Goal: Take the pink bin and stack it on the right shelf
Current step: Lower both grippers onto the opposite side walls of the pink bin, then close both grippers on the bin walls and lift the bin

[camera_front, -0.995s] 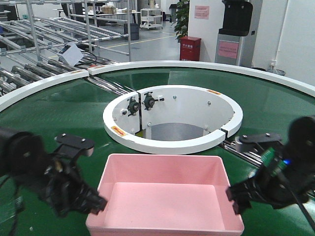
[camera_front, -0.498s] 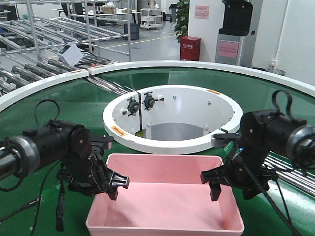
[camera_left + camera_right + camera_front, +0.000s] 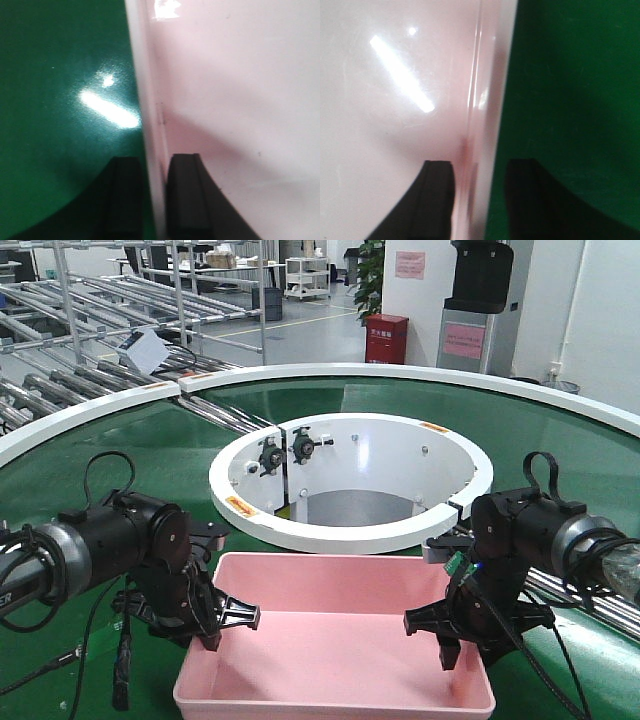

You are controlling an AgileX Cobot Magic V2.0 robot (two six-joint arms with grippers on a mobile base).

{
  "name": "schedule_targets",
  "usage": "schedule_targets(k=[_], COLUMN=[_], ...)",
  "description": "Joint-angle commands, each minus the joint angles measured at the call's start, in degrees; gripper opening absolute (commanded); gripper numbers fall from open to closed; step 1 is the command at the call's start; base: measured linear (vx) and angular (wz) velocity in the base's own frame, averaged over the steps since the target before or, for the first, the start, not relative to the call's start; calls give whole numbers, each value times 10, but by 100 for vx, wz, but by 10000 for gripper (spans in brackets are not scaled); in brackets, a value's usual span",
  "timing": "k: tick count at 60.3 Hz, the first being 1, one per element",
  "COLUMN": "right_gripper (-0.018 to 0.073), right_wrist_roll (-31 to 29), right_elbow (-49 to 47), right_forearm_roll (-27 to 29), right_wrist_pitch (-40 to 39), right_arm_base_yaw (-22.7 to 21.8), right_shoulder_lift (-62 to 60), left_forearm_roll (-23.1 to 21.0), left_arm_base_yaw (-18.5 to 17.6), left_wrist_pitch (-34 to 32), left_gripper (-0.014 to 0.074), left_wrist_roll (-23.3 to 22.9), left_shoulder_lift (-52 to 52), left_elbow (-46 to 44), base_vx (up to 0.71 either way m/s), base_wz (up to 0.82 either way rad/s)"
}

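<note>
One wide green belt (image 3: 120, 460) curves across the view, and the pink bin (image 3: 335, 640) sits on it at the near edge. Metal shelving is visible in the background. The left tool (image 3: 228, 628) straddles the bin's left wall narrowly, but I cannot tell if it grips. The right tool (image 3: 432, 638) straddles the right wall, with its outer finger (image 3: 530, 200) standing apart. Lifting on such an uneven hold could tilt or drop the bin.
</note>
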Motion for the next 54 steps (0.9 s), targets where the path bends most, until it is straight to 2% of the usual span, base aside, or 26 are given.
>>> schedule_targets(k=[1,10,20,27,34,44,48,54], right_gripper=[185,69,-11,-14,-13,-11,-11,-9], right_wrist_roll=[-1,-1,6,50,80,128,158,186], right_elbow=[-18,-18,-18,-18,-18,16,56,134], right_forearm_roll=[-7,1,1,-11,-50,-120,-146,-170], right_wrist_pitch=[-11,-12,-16,-15,-7,13,15,1], right_arm_base_yaw=[-4,-4,-4,-1,12,47,62,79], right_shoulder_lift=[-33,-33,-39,-66,-109,-185,-230,-298], left_forearm_roll=[10,10,12,17,40,99,133,158], left_arm_base_yaw=[1,1,1,-1,-12,-54,-80,-118], left_wrist_pitch=[-16,-16,-7,12,46,80,79,75], left_gripper=[145,73,44,41,41,41,41,41], left_wrist_roll=[-8,-8,-1,-4,-15,-88,-119,-159], left_shoulder_lift=[-31,-31,-32,-51,-94,-173,-213,-267], left_elbow=[-18,-18,-18,-18,-18,-8,19,79], base_vx=[0,0,0,0,0,0,0,0], base_wz=[0,0,0,0,0,0,0,0])
